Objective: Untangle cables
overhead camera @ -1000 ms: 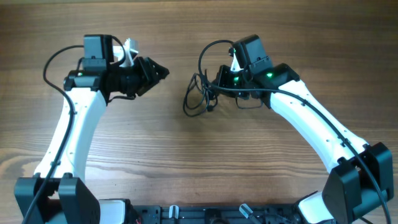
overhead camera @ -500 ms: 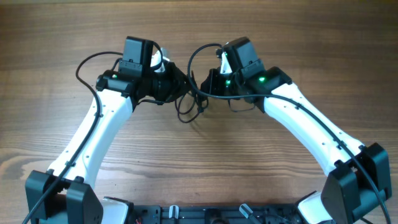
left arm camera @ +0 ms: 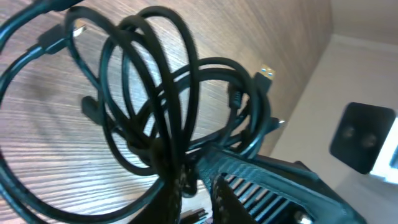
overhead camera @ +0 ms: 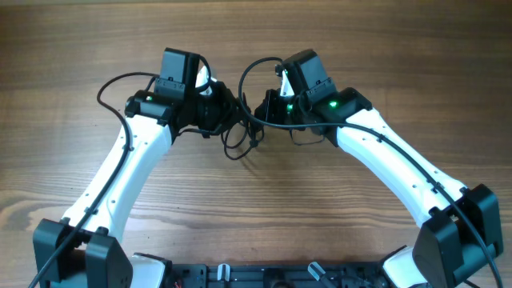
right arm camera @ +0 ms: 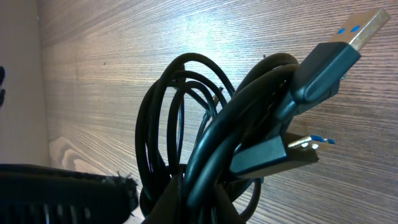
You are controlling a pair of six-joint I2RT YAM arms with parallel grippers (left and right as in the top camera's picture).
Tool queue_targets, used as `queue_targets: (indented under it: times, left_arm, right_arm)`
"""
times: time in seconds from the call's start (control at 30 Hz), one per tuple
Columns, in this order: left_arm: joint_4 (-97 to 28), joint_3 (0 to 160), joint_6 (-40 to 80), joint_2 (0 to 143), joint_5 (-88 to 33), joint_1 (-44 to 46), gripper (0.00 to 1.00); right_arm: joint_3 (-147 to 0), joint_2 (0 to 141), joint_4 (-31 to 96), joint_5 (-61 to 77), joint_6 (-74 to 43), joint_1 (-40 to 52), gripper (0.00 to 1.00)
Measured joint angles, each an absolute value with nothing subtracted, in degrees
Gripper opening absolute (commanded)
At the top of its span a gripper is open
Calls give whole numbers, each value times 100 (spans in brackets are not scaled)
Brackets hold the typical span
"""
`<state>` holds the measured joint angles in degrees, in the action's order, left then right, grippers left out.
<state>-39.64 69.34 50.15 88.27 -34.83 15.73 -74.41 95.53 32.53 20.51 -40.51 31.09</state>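
Overhead view: white left arm angled up from the lower left corner toward upper centre. Left pincer just left of frame centre, tips in the cables. Cables bunched at upper centre between the two pincers, with one loop hanging below them over the desk. Right pincer just right of centre, close beside the left one, on the same bundle. White right arm running down to the lower right corner.

Left wrist view: several black loops of the cables fanned across left and centre over the wood grain. Left pincer at bottom centre, jaws nearly together, gripping a strand where the loops converge. Plug at the upper right of the bundle.

Right wrist view: cables rising from bottom centre out of the right pincer, clamped shut on them. Upper plug pointing to the upper right corner, metal shell with blue insert. Lower plug at centre right, also blue inside.
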Motion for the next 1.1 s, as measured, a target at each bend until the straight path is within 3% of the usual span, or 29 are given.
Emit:
queue_targets:
  times: [0.57, 0.67, 0.7, 0.8, 1.1]
  left_arm:
    - [-4329, 6934, 5118, 8827, -3127, 1841, 18]
    - [-4331, 6934, 5140, 8827, -3127, 1850, 15]
    - [-4331, 6934, 5155, 8827, -3127, 1850, 23]
    - [-4322, 6934, 5231, 8827, -3122, 1850, 28]
    - [-4431, 6934, 5297, 8827, -3109, 1861, 23]
  right_arm:
    - [-7441, 9553, 3256, 2021, -4051, 3109, 4]
    - [-7441, 9553, 3253, 1984, -4051, 3109, 4]
    - [-7441, 9553, 3253, 1979, -4051, 3109, 4]
    - [-7441, 9553, 3253, 1977, -4053, 3109, 4]
    - [-7441, 9553, 3253, 1962, -4086, 3109, 4]
